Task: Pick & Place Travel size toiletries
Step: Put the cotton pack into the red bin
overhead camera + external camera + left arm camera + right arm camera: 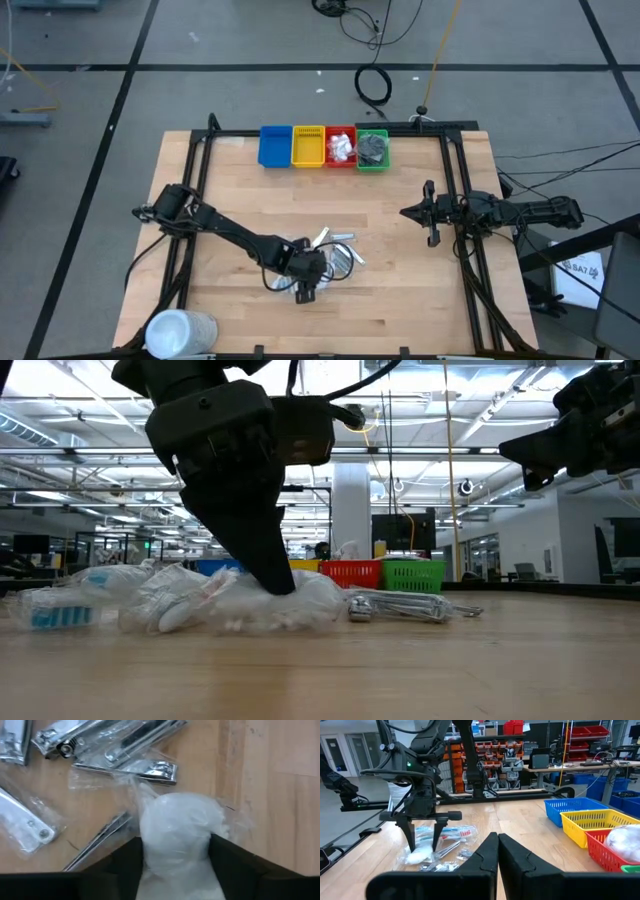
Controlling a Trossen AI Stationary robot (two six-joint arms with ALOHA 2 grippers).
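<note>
A heap of travel size toiletries (330, 255) lies on the wooden table near its front middle: silver clippers in clear wrap (140, 767), wrapped sticks with blue and red ends (447, 831), and a white packet (177, 820). My left gripper (175, 845) stands over the heap's near side, pointing steeply down and closing on the white packet (418, 855). My right gripper (430, 213) waits shut at the table's right side, level and holding nothing. My left gripper is closing its two fingers around the white packet, one finger (127, 857) on each side of its soft white bulge (175, 837). The fingers come from above, slanting down. The packet narrows between them, and its far part (180, 805) rests on the table.
Four bins stand in a row at the far edge: blue (275, 147), yellow (307, 147), red (340, 147) with white packets, green (372, 150) with dark discs. A large white cylinder (180, 332) lies at the near left corner. Bare wood lies between heap and bins.
</note>
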